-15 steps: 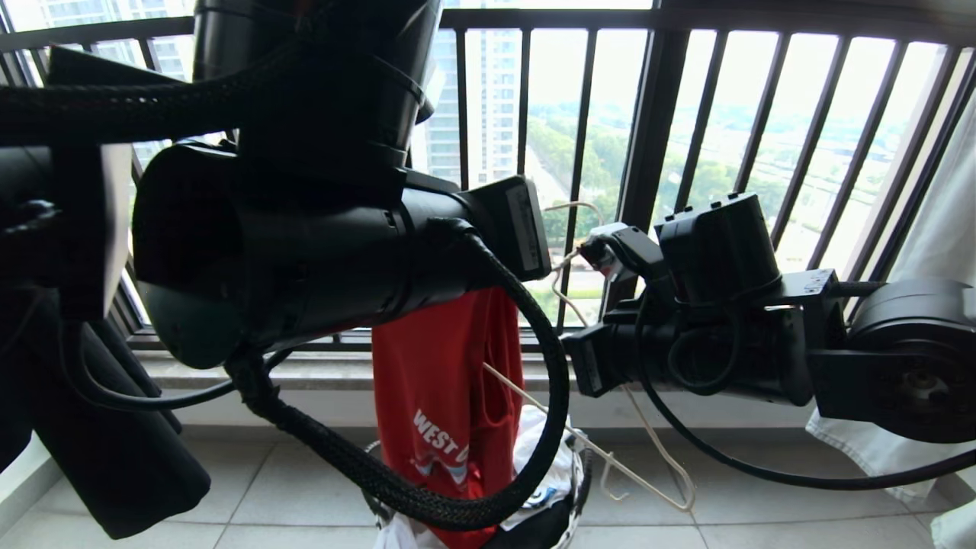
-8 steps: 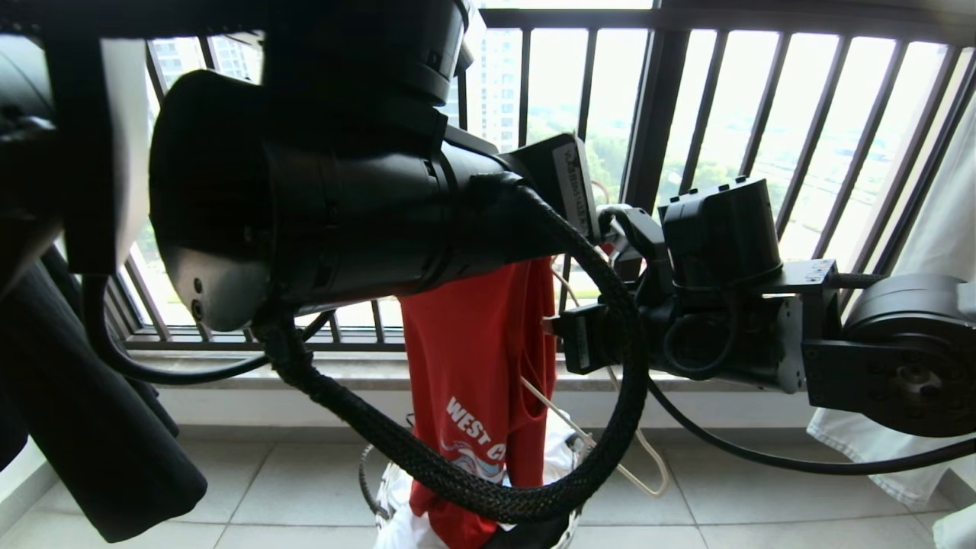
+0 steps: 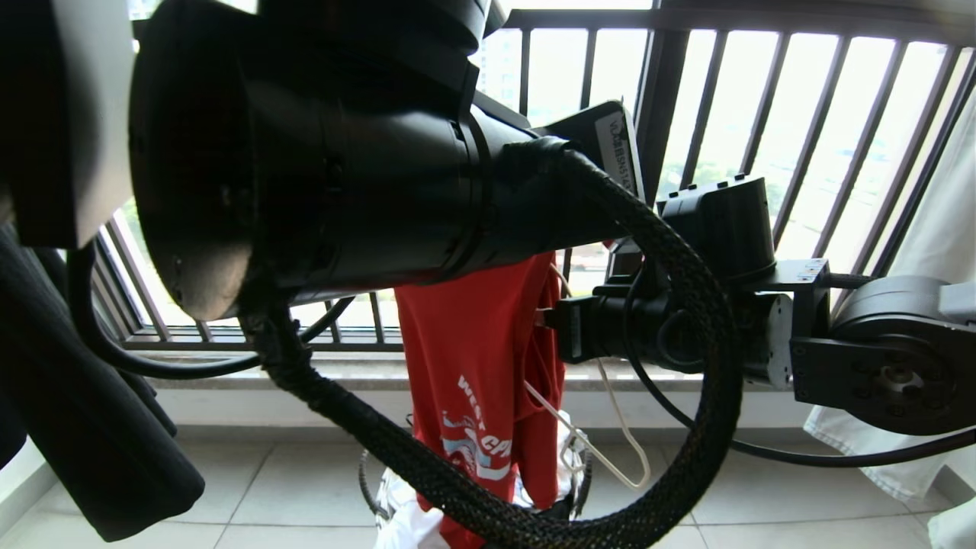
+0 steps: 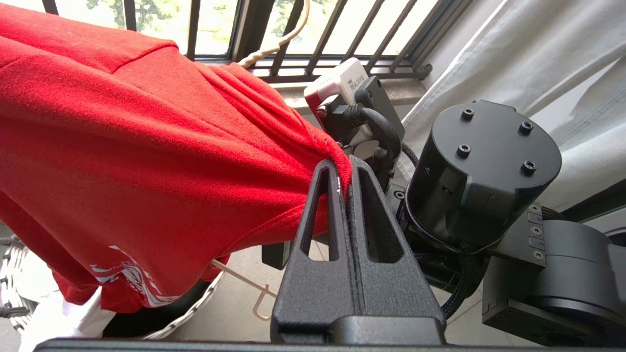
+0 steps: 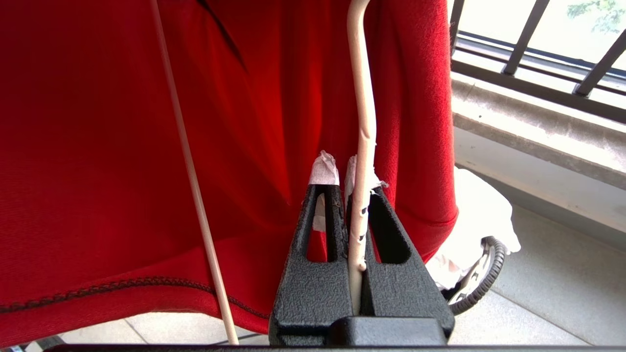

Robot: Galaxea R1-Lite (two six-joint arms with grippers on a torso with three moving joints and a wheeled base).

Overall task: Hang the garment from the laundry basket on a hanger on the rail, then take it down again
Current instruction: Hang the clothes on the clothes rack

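From the head camera, the left arm fills the upper left and hides its own gripper. The garment [image 3: 480, 358] hangs in front of the black railing [image 3: 656, 122], its lower end reaching into the laundry basket [image 3: 583, 488] on the tiled floor. The hanger [image 3: 610, 450] slants just beside the garment on its right. The right arm reaches in from the right, its gripper visible inside the loop of the left arm's cable.

At the left wrist, the left gripper [image 4: 345, 178] is clenched on a bunched fold of the garment, with the fabric draping away from the fingertips.

At the right wrist, the right gripper [image 5: 348, 188] is clamped on a wire of the hanger, directly against the red fabric. A second hanger wire crosses the cloth nearby.
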